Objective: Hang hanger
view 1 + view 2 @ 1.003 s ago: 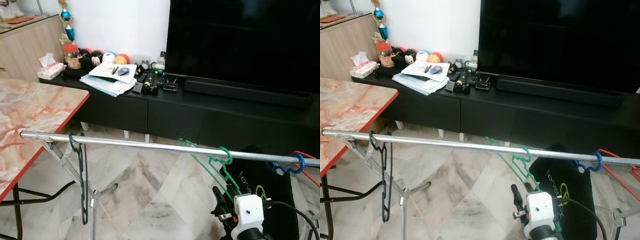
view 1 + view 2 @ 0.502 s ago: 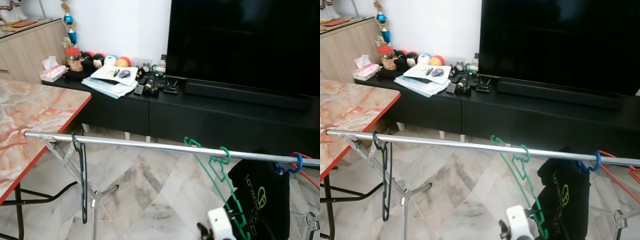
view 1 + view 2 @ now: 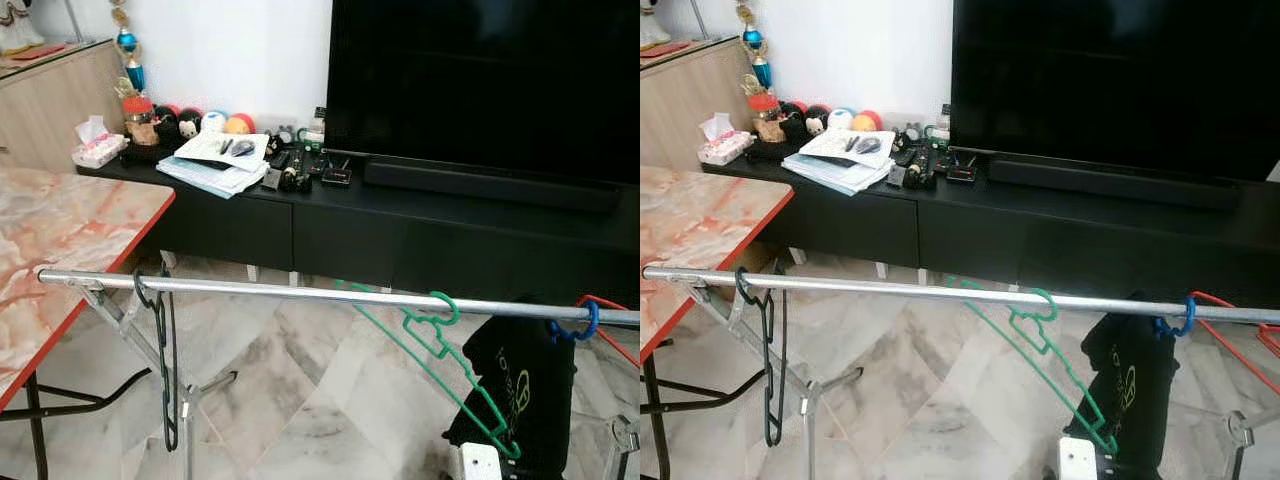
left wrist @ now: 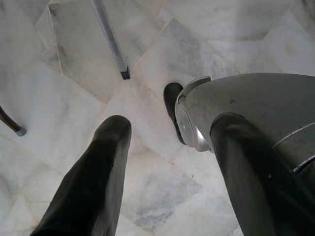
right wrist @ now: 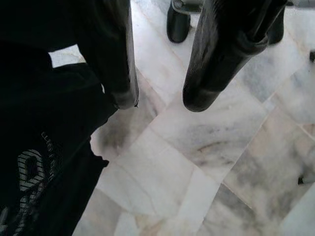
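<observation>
A green hanger (image 3: 437,331) hangs by its hook from the silver rail (image 3: 300,291), tilted, with its lower end by a black T-shirt (image 3: 518,385). My right gripper (image 5: 160,101) is open and holds nothing; it points down at the marble floor beside the T-shirt (image 5: 44,123). The white wrist (image 3: 475,465) of that arm shows at the bottom edge, below the green hanger. My left gripper (image 4: 172,125) hangs idle over the floor, open.
A black hanger (image 3: 166,370) hangs near the rail's left end. The T-shirt hangs on a blue hanger (image 3: 572,328), with a red hanger (image 3: 612,322) beyond. A marble table with red edge (image 3: 70,240) stands left. A black TV cabinet (image 3: 400,225) runs behind.
My right arm has dropped from the green hanger to the bottom edge of the view. The hanger is let go and hangs free on the rail. The camera has shifted slightly.
</observation>
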You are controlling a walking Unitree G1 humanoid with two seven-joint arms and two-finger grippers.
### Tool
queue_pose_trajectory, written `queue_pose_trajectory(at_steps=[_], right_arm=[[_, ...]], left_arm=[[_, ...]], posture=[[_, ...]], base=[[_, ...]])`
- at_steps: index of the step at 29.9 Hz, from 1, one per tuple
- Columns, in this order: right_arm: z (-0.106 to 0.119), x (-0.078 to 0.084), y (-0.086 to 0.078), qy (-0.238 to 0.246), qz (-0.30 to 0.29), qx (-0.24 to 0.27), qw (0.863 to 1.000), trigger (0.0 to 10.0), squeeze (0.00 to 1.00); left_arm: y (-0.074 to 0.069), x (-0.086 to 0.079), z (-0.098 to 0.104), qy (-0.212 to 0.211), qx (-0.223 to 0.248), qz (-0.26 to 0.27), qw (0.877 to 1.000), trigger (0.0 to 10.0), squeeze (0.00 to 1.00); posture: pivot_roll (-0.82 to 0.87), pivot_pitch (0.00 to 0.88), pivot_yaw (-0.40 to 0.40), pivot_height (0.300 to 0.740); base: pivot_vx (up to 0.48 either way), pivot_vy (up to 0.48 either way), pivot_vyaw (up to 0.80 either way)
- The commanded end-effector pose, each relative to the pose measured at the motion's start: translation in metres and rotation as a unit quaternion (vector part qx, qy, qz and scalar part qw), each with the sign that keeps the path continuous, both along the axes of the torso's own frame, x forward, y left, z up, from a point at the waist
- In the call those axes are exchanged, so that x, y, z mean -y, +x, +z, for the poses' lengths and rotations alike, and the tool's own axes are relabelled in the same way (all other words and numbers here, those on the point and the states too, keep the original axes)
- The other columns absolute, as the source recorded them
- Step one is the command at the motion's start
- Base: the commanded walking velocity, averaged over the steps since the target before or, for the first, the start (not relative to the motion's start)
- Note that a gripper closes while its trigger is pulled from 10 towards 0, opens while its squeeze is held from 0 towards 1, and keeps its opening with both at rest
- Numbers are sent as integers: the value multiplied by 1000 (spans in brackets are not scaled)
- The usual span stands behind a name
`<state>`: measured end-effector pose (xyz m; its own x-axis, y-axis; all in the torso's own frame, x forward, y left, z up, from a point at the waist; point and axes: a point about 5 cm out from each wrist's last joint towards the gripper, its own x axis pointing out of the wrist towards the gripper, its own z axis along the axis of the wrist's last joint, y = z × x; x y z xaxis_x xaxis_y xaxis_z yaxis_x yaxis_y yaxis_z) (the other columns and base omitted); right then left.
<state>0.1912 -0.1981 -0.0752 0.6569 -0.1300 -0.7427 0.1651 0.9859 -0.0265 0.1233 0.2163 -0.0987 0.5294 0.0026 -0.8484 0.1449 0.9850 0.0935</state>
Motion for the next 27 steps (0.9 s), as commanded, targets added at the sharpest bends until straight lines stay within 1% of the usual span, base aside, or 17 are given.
queue_pose_trajectory(at_steps=[1, 5, 11, 15, 19, 22, 23, 27], right_arm=[[-5, 1, -9, 6, -39, -11, 999, 10000, 0], [-9, 1, -17, 17, -59, -25, 998, 10000, 0], [-10, 2, -19, 19, -68, -28, 997, 10000, 0], [-10, 3, -19, 21, -68, -26, 997, 10000, 0], [-10, 3, -19, 16, -51, -29, 998, 10000, 0], [-11, 3, -20, 21, -61, -29, 997, 10000, 0], [-11, 3, -20, 21, -56, -31, 998, 10000, 0], [-12, 1, -21, 24, -59, -32, 997, 10000, 0]], left_arm=[[-4, 3, -2, -2, -15, -12, 1000, 10000, 0], [-2, 6, -2, -4, -12, -18, 1000, 10000, 0], [-1, 6, -2, -3, -9, -19, 1000, 10000, 0], [-2, 4, -2, 0, -12, -15, 1000, 10000, 0], [-2, 2, -2, 6, -12, -11, 1000, 10000, 0], [1, 1, 0, 7, -8, -10, 1000, 10000, 0], [2, 0, 0, 7, -6, -9, 1000, 10000, 0], [3, -1, 0, 8, -6, -9, 1000, 10000, 0]], posture=[[49, 35, -9, 740], [55, 40, -9, 740], [55, 43, -9, 740], [54, 43, -7, 740], [57, 42, -11, 740], [64, 38, -13, 740], [67, 39, -12, 740], [64, 31, -7, 740]], base=[[0, 0, 0], [0, 0, 0], [0, 0, 0], [0, 0, 0], [0, 0, 0], [0, 0, 0], [0, 0, 0], [0, 0, 0]])
